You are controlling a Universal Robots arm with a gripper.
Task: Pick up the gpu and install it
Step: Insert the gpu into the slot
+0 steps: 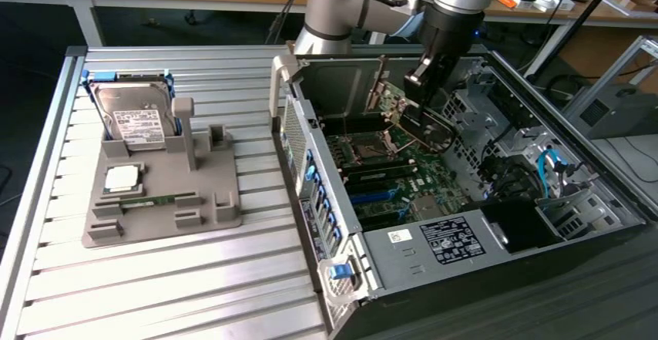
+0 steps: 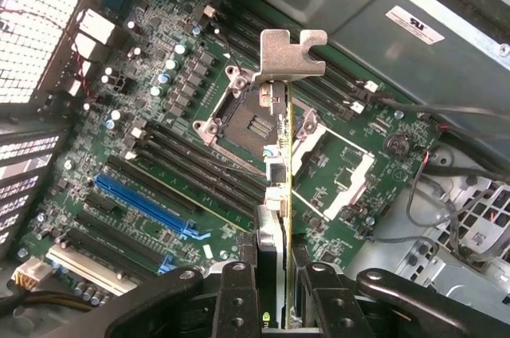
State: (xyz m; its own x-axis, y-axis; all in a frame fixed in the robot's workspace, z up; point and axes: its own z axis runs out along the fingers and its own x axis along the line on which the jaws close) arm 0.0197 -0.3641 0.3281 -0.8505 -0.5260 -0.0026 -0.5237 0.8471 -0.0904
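In the upper middle of the exterior view, the end effector [image 1: 417, 74] is clamped on the gpu [image 1: 389, 97]. The card hangs edge-on inside the open computer case [image 1: 308, 163], over the green motherboard [image 1: 386, 201], its silvery bracket [image 2: 291, 55] facing the CPU socket [image 2: 253, 119].

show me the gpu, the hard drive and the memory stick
gpu [image 2: 291, 55], wrist view, on its silvery end bracket
hard drive [image 1: 139, 120], exterior view, on its white label
memory stick [image 1: 154, 200], exterior view, middle of its green board

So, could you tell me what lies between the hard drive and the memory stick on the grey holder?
A silvery square processor lies flat on the holder there, in the exterior view.
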